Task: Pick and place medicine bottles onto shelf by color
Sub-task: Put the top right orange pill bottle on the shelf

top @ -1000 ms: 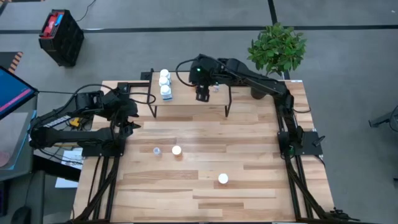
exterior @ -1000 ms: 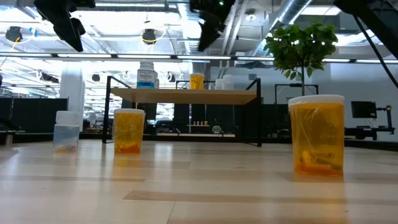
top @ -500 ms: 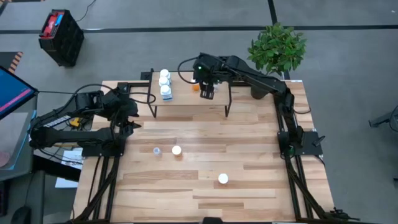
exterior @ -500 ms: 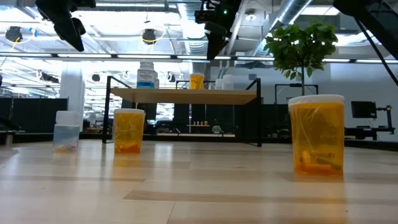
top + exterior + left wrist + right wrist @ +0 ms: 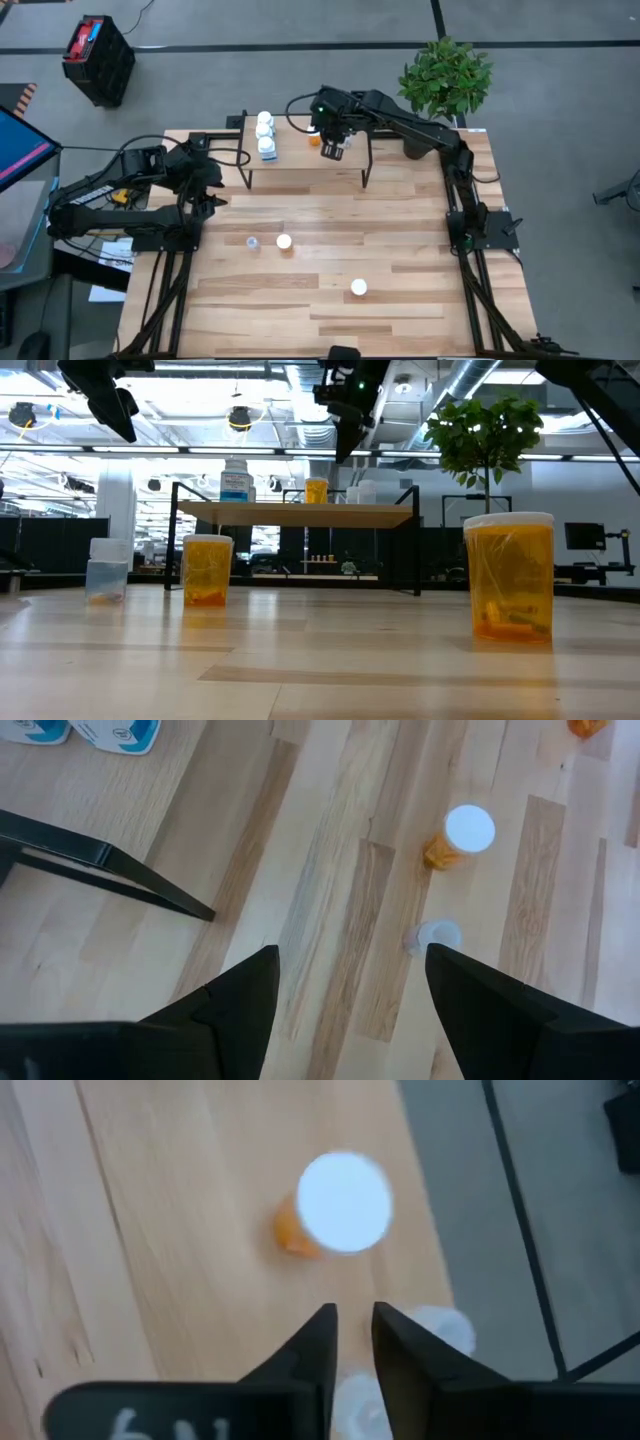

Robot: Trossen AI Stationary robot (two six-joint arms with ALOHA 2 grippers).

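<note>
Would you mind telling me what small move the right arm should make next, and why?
Probably stay low over the shelf and nudge the orange bottle into place: the right gripper holds nothing, jaws nearly closed, the orange bottle stands apart on the board, and two orange bottles wait below.

The bench is pale wood in long joined slats, smooth with a soft satin sheen that mirrors the ceiling lights in the low view. The shelf has a light matt wooden top on thin black metal legs. The orange bottles look like translucent glossy plastic with opaque white caps; the clear bottle is see-through plastic. The white bottles are opaque, with printed paper labels. The left gripper's fingers are dark matt plastic. The floor beyond is dull grey.
</note>
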